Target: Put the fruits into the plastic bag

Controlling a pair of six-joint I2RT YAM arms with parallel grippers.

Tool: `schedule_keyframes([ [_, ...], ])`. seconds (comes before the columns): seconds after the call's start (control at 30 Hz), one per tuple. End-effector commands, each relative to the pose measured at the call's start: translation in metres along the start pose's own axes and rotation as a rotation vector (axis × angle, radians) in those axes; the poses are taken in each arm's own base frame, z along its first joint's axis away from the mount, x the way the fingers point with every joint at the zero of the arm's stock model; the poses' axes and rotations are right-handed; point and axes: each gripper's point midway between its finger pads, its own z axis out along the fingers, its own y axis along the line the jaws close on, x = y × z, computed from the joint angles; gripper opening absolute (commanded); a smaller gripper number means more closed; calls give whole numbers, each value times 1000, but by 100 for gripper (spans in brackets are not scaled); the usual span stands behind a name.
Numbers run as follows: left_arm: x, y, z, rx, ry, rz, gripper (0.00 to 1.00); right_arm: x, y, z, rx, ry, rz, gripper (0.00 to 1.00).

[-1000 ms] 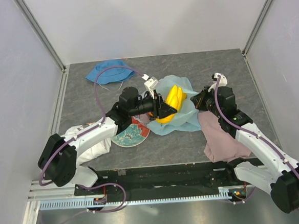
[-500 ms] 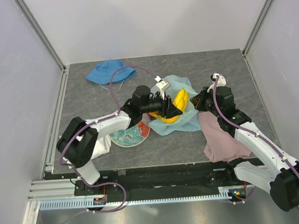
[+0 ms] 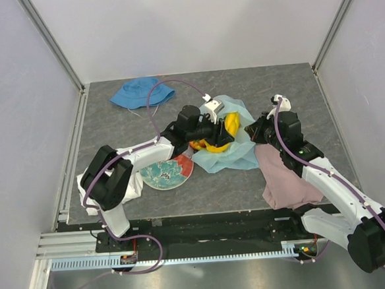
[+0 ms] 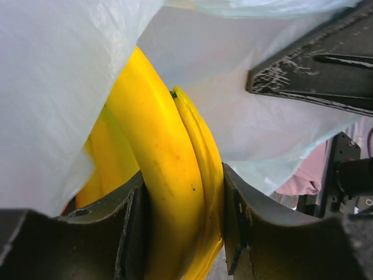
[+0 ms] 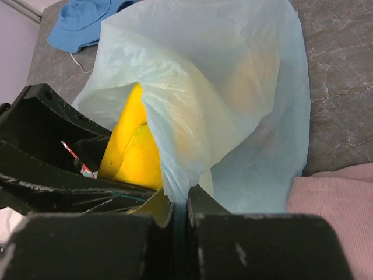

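Note:
The yellow bananas (image 3: 226, 133) sit at the mouth of the light-blue plastic bag (image 3: 232, 156) in the middle of the table. My left gripper (image 3: 222, 133) is shut on the bananas (image 4: 169, 192), its fingers on both sides, with bag film (image 4: 52, 76) over and around them. My right gripper (image 3: 254, 131) is shut on a pinch of the bag's edge (image 5: 180, 192) and holds it up; the bananas (image 5: 133, 153) show under that film. The green fruit is not in view; orange-red fruit shows left of the bananas.
A red-rimmed teal floral plate (image 3: 167, 174) lies left of the bag. A blue bucket hat (image 3: 140, 92) is at the back left. A pink cloth (image 3: 282, 178) lies under my right arm. White cloth (image 3: 109, 183) lies under my left arm.
My left gripper has carried the bananas to the right and farther back, deeper into the bag's mouth. The right gripper has held still on the bag.

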Motion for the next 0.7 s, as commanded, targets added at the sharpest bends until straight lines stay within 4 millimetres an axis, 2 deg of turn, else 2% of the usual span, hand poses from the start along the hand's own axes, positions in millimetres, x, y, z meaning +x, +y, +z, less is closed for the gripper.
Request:
schedule_keyframes([
  [0.0,-16,16,9,-86,-23,84,9,-25,15,-7,-37,-62,-5,0],
  [0.2,-2,31,17,-154,31,110,9,-27,17,-8,-43,-65,-1,0],
  [0.33,-4,22,22,-126,36,127,10,-24,16,-6,-42,-55,0,0],
  [0.4,-3,10,27,-85,35,132,12,-22,15,-4,-41,-50,2,0],
  [0.47,0,-2,31,-47,42,140,19,-21,15,-3,-42,-49,4,0],
  [0.6,4,-4,33,-39,52,127,34,-19,12,-1,-33,-44,5,0],
  [0.63,4,-5,31,-39,52,128,43,-19,12,-1,-32,-45,1,0],
  [0.67,3,-5,30,-43,49,130,48,-18,11,0,-28,-44,1,0],
])
